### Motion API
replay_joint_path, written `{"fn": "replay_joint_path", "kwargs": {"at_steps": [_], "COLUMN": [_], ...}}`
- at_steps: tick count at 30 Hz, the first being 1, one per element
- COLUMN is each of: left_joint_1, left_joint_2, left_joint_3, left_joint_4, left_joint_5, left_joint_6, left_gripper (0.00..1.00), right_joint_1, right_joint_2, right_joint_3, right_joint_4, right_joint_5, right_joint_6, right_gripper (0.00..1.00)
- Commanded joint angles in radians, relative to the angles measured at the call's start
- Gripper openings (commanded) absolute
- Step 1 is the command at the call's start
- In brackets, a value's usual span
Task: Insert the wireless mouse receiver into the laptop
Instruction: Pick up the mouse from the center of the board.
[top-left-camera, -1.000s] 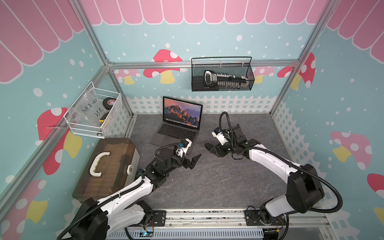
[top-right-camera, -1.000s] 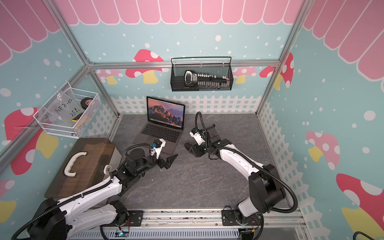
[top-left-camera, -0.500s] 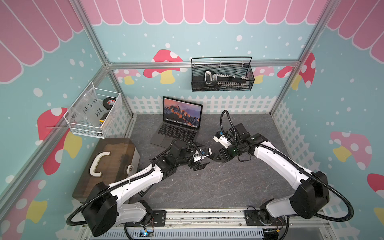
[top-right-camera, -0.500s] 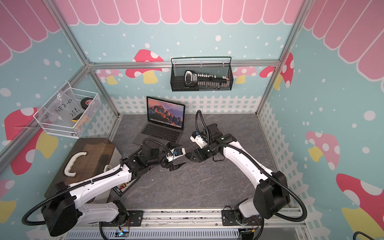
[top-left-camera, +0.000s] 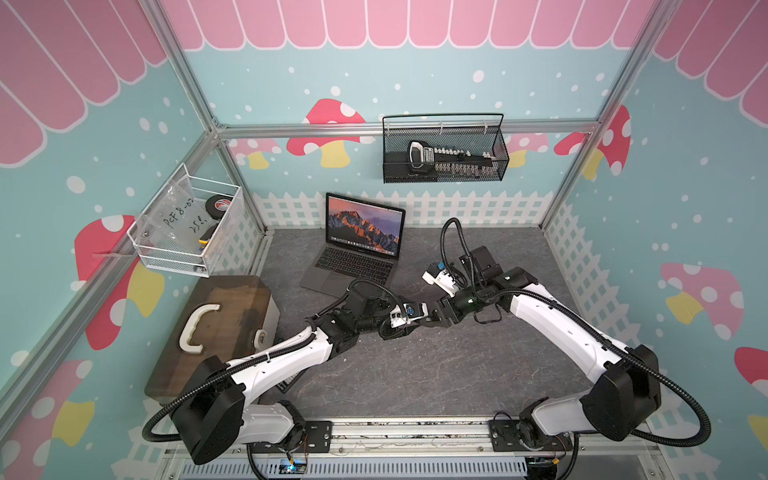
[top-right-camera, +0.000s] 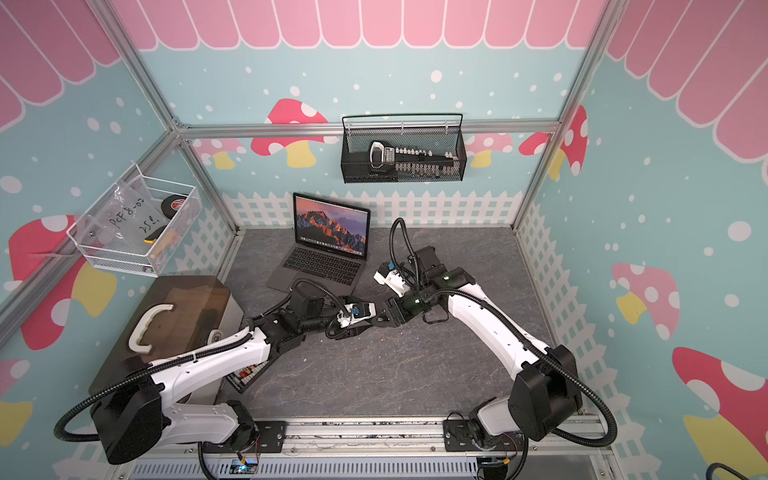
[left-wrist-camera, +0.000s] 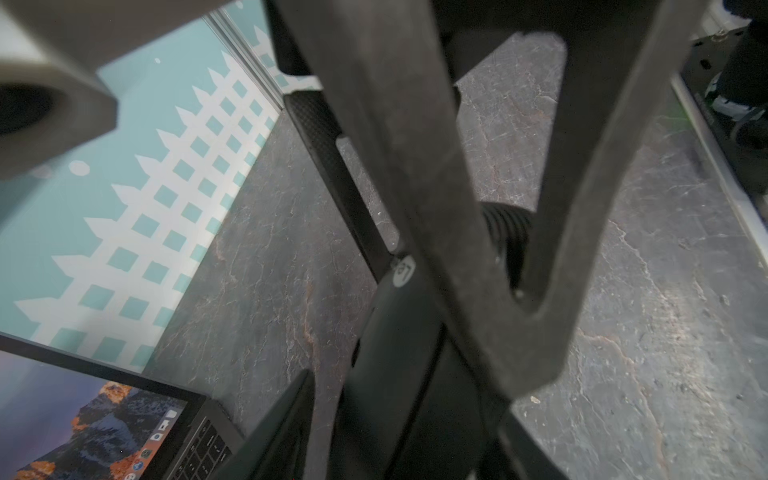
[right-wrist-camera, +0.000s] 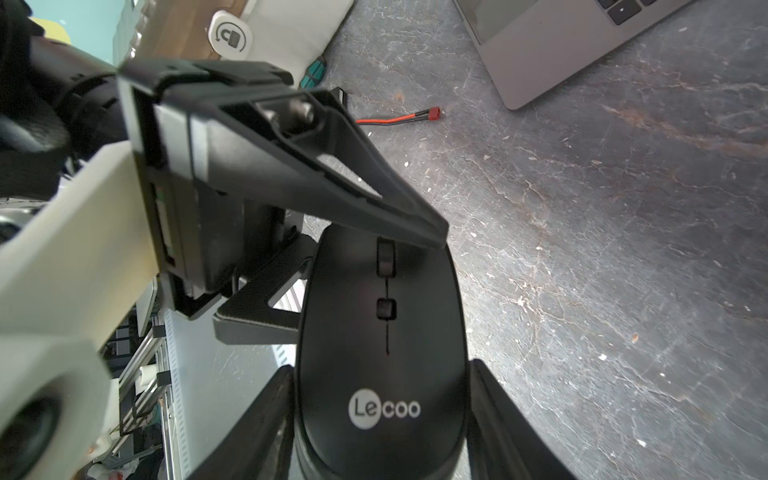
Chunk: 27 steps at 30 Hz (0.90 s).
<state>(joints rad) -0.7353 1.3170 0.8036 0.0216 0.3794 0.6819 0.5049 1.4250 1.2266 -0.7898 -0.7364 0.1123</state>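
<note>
Two pincers meet above the table (top-left-camera: 415, 365): my right pincer (right-wrist-camera: 380, 365) clamps the mouse (right-wrist-camera: 382, 328); left pincer (right-wrist-camera: 374, 243) half-open astride its nose, grip unclear; receiver unseen, laptop (top-left-camera: 353, 266) open behind. I'd close slowly, squarely.

Both top views look steeply down from high above the near edge, spanning the whole table (top-left-camera: 415, 374). Left wrist faces right, right wrist faces left, both close, sharing the black mouse (right-wrist-camera: 382, 332) and laptop (right-wrist-camera: 561, 50).
</note>
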Motion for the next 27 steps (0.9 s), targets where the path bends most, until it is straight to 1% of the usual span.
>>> {"fn": "replay_joint_path", "kwargs": {"at_steps": [1,2,3,6,7,8,9,11,12,13,14,15,16,17,18,19,20,21,23,27], "left_joint_1": [-0.006,-0.006,-0.006,-0.004,-0.004,-0.004,-0.003,0.006,0.013,0.022,0.032,0.035,0.037,0.042,0.054,0.073,0.094,0.110,0.131,0.139], "left_joint_2": [-0.026,-0.028,-0.027,-0.026,-0.024,-0.022,-0.018,-0.010,-0.007,-0.006,-0.010,-0.014,-0.024,-0.033,-0.042,-0.049,-0.054,-0.057,-0.061,-0.061], "left_joint_3": [-0.006,-0.005,-0.002,0.001,0.007,0.018,0.032,0.060,0.066,0.068,0.065,0.058,0.046,0.035,0.030,0.028,0.030,0.029,0.028,0.024], "left_joint_4": [0.013,0.009,0.002,-0.003,-0.017,-0.040,-0.069,-0.144,-0.170,-0.204,-0.238,-0.256,-0.258,-0.253,-0.256,-0.256,-0.257,-0.256,-0.248,-0.244], "left_joint_5": [0.050,0.063,0.075,0.121,0.137,0.149,0.157,0.168,0.172,0.189,0.217,0.225,0.202,0.183,0.187,0.202,0.222,0.250,0.300,0.332], "left_joint_6": [0.009,-0.003,-0.011,-0.083,-0.113,-0.148,-0.179,-0.253,-0.273,-0.324,-0.324,-0.326,-0.351,-0.391,-0.423,-0.465,-0.506,-0.530,-0.556,-0.554], "left_gripper": [0.31,0.24,0.20,0.12,0.07,0.02,0.00,0.00,0.00,0.00,0.00,0.00,0.00,0.00,0.00,0.00,0.00,0.00,0.00,0.00], "right_joint_1": [0.004,0.004,0.004,0.004,0.004,0.004,0.003,0.004,0.004,0.003,0.005,0.008,0.023,0.049,0.080,0.125,0.171,0.200,0.215,0.231], "right_joint_2": [-0.026,-0.023,-0.024,-0.028,-0.031,-0.033,-0.039,-0.064,-0.087,-0.119,-0.158,-0.200,-0.243,-0.279,-0.305,-0.328,-0.345,-0.351,-0.353,-0.361], "right_joint_3": [-0.004,-0.004,-0.005,-0.012,-0.013,-0.013,-0.012,-0.010,-0.014,-0.023,-0.043,-0.071,-0.102,-0.129,-0.156,-0.184,-0.205,-0.215,-0.217,-0.231], "right_joint_4": [0.016,0.019,0.025,0.052,0.058,0.061,0.059,0.060,0.066,0.082,0.115,0.148,0.173,0.182,0.185,0.185,0.191,0.200,0.237,0.331], "right_joint_5": [-0.044,-0.045,-0.044,-0.056,-0.057,-0.054,-0.044,0.042,0.092,0.142,0.203,0.254,0.325,0.389,0.431,0.477,0.526,0.555,0.565,0.599], "right_joint_6": [-0.011,-0.008,-0.006,0.003,0.000,-0.005,-0.010,-0.031,-0.046,-0.064,-0.085,-0.107,-0.162,-0.244,-0.324,-0.417,-0.481,-0.510,-0.512,-0.542], "right_gripper": [0.38,0.38,0.38,0.41,0.44,0.48,0.54,0.70,0.75,0.79,0.84,0.83,0.81,0.79,0.78,0.78,0.79,0.79,0.79,0.76]}}
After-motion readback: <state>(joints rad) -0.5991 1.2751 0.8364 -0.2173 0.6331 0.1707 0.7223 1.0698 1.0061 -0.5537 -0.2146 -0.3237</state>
